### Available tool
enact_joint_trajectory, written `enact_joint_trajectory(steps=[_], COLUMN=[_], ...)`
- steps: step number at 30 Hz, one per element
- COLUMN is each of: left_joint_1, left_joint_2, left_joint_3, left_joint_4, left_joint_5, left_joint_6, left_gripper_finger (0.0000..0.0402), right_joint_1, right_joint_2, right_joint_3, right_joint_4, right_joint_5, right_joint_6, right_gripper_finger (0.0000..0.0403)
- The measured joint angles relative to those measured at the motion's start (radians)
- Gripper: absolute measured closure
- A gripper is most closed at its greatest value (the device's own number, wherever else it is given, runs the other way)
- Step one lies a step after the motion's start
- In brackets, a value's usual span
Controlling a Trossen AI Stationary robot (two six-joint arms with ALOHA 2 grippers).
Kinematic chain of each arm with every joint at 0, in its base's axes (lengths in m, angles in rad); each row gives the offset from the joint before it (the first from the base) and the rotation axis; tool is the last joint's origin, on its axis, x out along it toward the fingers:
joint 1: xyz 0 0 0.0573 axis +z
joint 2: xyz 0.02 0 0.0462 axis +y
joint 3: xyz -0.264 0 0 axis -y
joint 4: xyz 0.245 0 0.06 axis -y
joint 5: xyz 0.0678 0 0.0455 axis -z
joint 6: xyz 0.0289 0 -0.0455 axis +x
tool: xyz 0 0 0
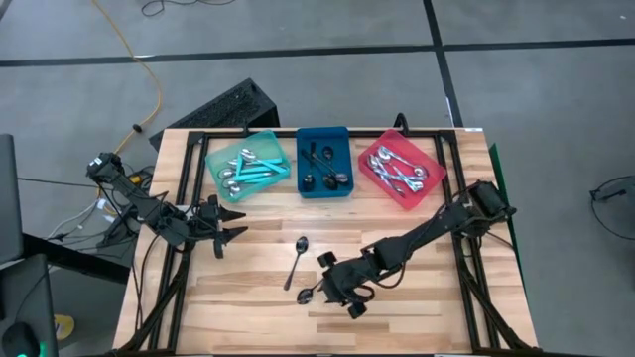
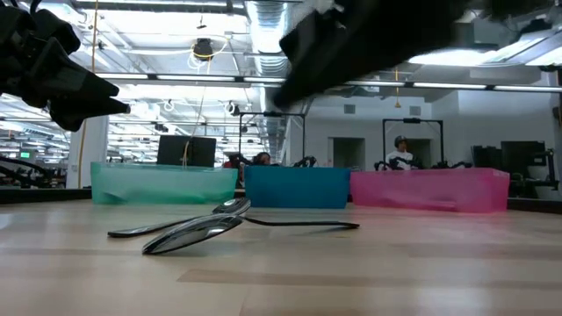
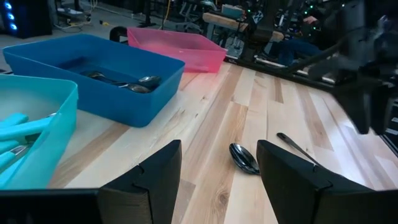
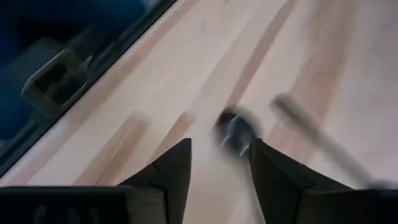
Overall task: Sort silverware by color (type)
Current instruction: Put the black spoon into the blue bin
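Note:
Two loose spoons lie flat on the bare wood. A black spoon (image 1: 298,260) is at mid-table, its bowl (image 3: 244,158) ahead of my left gripper. A second spoon (image 1: 307,295) lies near the near edge. My right gripper (image 1: 322,290) hovers open over that spoon, whose blurred bowl (image 4: 236,130) shows just beyond the fingertips (image 4: 221,149). My left gripper (image 1: 233,223) waits open at the table's left, above the wood (image 3: 217,155). The teal tray (image 1: 248,166) holds teal-handled spoons, the blue tray (image 1: 323,162) black ones, the red tray (image 1: 402,171) silver ones.
The three trays stand side by side along the far edge, seen in the low view as a teal wall (image 2: 162,184), a blue wall (image 2: 294,186) and a pink wall (image 2: 430,189). Bare wood lies between them and the near edge. A black frame borders the table.

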Motion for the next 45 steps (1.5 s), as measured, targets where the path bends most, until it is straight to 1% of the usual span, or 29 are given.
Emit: enact_joint_trajectory(steps=[1,3,6,9,13,21,26,27,28,30,32,37,40,45], left_joint_1=[0.000,0.000,0.001,0.001,0.001,0.001,0.001,0.001,0.001,0.001,0.001,0.001,0.001,0.001], left_joint_2=[0.001,0.000,0.004,0.008,0.014,0.020,0.020,0.021,0.020,0.021,0.023,0.026,0.026,0.026], left_joint_3=[0.000,0.000,0.000,0.000,0.000,0.000,0.000,0.000,0.000,0.000,0.000,0.000,0.000,0.000], left_joint_4=[0.000,0.000,-0.001,-0.002,-0.002,-0.002,-0.001,-0.001,-0.001,-0.001,-0.001,-0.002,-0.002,-0.002], left_joint_5=[-0.001,-0.001,-0.013,-0.038,-0.046,-0.042,-0.024,-0.023,-0.023,-0.023,-0.023,-0.024,-0.024,-0.027], left_joint_6=[0.000,-0.003,-0.008,-0.011,-0.022,-0.039,-0.040,-0.040,-0.040,-0.040,-0.040,-0.040,-0.040,-0.040], left_gripper_finger=[0.0207,0.0207,0.0207,0.0207,0.0207,0.0207,0.0207,0.0207,0.0207,0.0207,0.0207,0.0207,0.0207,0.0207], right_joint_1=[-0.005,-0.022,-0.037,-0.053,-0.062,-0.097,-0.107,-0.108,-0.108,-0.107,-0.107,-0.118,-0.124,-0.124], right_joint_2=[0.001,0.024,0.022,0.024,0.028,0.032,0.078,0.096,0.114,0.142,0.176,0.216,0.221,0.223], right_joint_3=[-0.012,-0.021,-0.054,-0.084,-0.106,-0.105,-0.106,-0.106,-0.103,-0.105,-0.104,-0.101,-0.101,-0.101], right_joint_4=[0.003,0.071,0.057,0.143,0.170,0.177,0.184,0.210,0.238,0.248,0.263,0.268,0.265,0.253], right_joint_5=[-0.028,-0.072,-0.098,-0.122,-0.147,-0.148,-0.148,-0.148,-0.142,-0.087,-0.054,-0.057,-0.076,-0.075], right_joint_6=[-0.001,-0.001,-0.004,-0.021,-0.055,-0.129,-0.123,-0.121,-0.117,-0.099,-0.075,0.001,0.037,0.041], right_gripper_finger=[0.0215,0.0209,0.0206,0.0206,0.0206,0.0206,0.0207,0.0207,0.0207,0.0207,0.0207,0.0207,0.0207,0.0218])
